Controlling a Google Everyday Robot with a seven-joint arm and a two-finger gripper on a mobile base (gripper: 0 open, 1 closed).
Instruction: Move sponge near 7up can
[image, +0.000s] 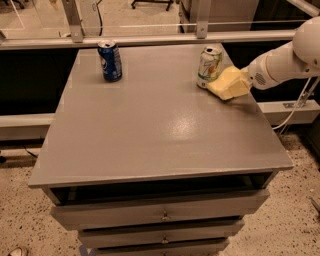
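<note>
The 7up can (210, 66), silver-white with green and red markings, stands upright at the back right of the grey table (150, 130). The pale yellow sponge (223, 90) is just right of the can, nearly touching it, low over the table top. My gripper (236, 81) comes in from the right on a white arm (282, 62) and is shut on the sponge. The gripper's pale yellow parts blend with the sponge, so where one ends and the other begins is unclear.
A dark blue can (110, 61) stands upright at the back left of the table. A metal rail (150, 39) runs behind the table's far edge. Drawers (160, 215) sit under the table top. A cable (295, 107) hangs at the right.
</note>
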